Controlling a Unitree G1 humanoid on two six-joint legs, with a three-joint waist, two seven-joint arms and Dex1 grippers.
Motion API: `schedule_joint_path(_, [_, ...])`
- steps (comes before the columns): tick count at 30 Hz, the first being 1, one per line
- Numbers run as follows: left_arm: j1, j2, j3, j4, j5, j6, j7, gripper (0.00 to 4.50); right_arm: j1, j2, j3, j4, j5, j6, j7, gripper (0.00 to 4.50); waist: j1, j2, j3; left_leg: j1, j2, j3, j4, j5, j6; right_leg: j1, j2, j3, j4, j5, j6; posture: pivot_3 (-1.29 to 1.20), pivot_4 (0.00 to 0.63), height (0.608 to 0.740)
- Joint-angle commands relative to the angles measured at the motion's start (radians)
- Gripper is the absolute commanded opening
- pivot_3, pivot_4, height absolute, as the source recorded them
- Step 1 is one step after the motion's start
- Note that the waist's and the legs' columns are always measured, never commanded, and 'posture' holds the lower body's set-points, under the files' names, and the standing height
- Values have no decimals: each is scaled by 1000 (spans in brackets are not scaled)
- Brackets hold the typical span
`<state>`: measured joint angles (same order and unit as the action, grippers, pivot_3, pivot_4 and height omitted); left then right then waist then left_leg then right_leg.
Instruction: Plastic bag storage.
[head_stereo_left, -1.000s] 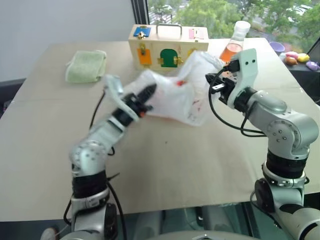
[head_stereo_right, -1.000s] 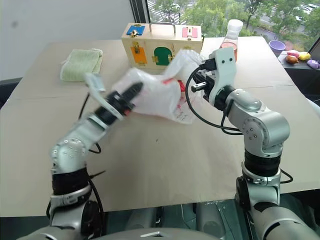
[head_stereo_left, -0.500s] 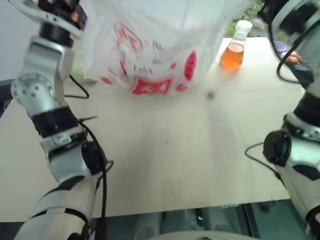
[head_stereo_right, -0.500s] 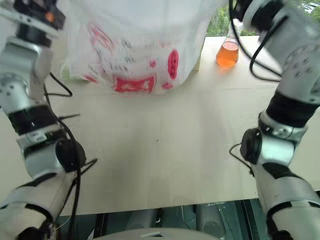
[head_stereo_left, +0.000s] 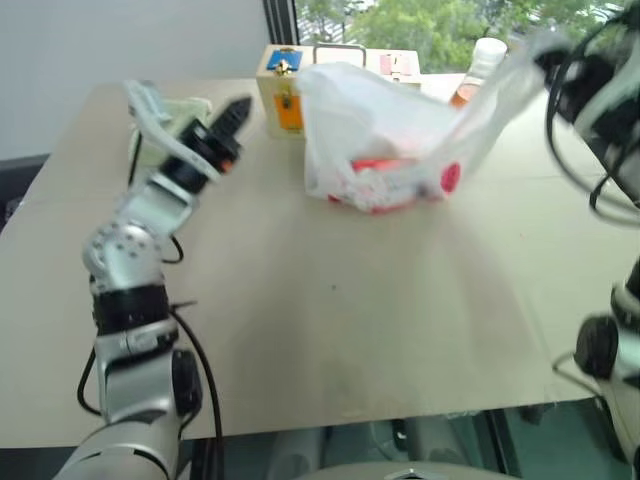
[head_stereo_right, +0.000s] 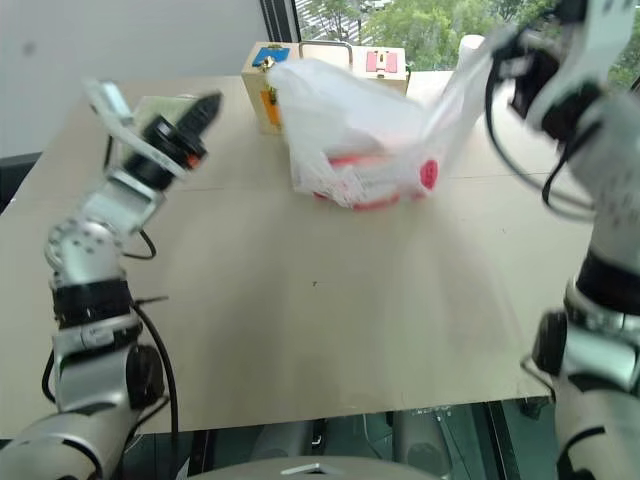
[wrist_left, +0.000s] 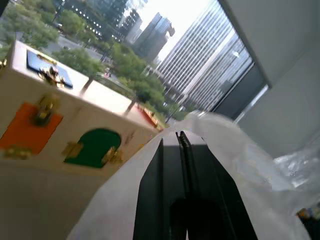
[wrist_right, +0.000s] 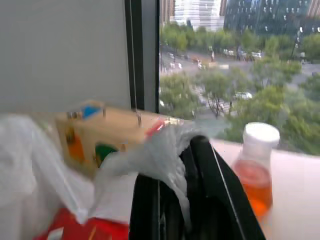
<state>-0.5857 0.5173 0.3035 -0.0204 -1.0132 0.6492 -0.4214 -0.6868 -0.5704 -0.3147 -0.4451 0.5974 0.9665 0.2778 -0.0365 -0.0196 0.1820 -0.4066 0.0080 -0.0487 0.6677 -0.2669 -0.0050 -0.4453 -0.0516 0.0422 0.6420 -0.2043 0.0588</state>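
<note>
1. My right gripper (wrist_right: 172, 165) is raised over the table's (head_stereo_left: 330, 330) right edge, its fingers closed on a stretched handle of the plastic bag (head_stereo_left: 385, 140); the crinkled film is bunched between the two black fingers in the right wrist view.
2. The bag's body rests on the table near the far edge, about the middle of its width, with red print or a red packet showing through its lower part. One corner is drawn up and out toward my right gripper.
3. My left gripper (head_stereo_left: 235, 110) is held up over the far left part of the table, fingers pressed together with nothing between them. It is apart from the bag.
4. A wooden latch box (head_stereo_left: 285, 90) stands at the far edge just behind the bag.
5. A bottle of orange liquid (wrist_right: 257, 170) stands beside the box, toward the far right corner.
6. A folded pale green cloth (head_stereo_right: 165, 105) lies near the far left corner, partly hidden behind my left arm.
</note>
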Motion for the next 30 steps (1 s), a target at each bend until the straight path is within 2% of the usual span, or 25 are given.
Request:
schedule_joint_path(1, [130,15,-71,-178,108,-54,-66,18,173,32,46,-213,11,6,-29,0,-2,0,0,0,0,0,0,0,0,0,0,0,1,0,0,0,150,740])
schedule_joint_path(5, [302,17,-115,-273,169,-74,-120,18,447,22,155,-305,-61,-80,3,0,-2,1,-1,3,1,3,0,0,0,0,1,3,3,0,0,0,150,740])
schedule_joint_path(8, [382,43,-105,-317,176,-71,-171,787,574,28,147,-310,-85,-158,32,868,-1,0,0,6,1,4,3,0,1,3,2,4,3,0,0,0,150,740])
schedule_joint_path(12, [459,92,-96,-347,218,-89,-233,2616,698,8,100,-339,-98,-255,96,2682,-1,0,-1,19,2,5,3,0,1,16,3,4,1,-5,1,0,150,740])
schedule_joint_path(14, [506,123,-87,-373,244,-103,-262,3640,820,-5,39,-379,-75,-318,173,3744,-1,0,-1,22,3,6,2,0,1,18,3,5,1,-6,1,0,150,740])
schedule_joint_path(16, [534,133,-66,-393,247,-105,-265,4453,942,-14,-30,-408,-44,-372,257,4499,4,0,-1,21,3,6,1,0,1,17,3,4,0,-6,1,0,150,740])
schedule_joint_path(20, [590,138,-33,-416,268,-114,-253,4453,1145,-24,-172,-390,-15,-468,394,4499,9,0,-1,20,3,7,1,-1,2,18,3,5,-1,-5,2,0,150,740])
schedule_joint_path(23, [570,114,-13,-407,263,-105,-207,4453,1236,-43,-185,-338,-68,-532,461,4499,9,-2,-1,24,4,11,1,-1,2,20,3,8,-1,-6,2,0,150,740])
schedule_joint_path(30, [569,135,7,-395,266,-92,-218,4453,1217,-42,-164,-188,-143,-625,474,4499,6,-4,-3,28,5,11,3,-1,2,23,4,8,-1,-6,2,0,150,740])
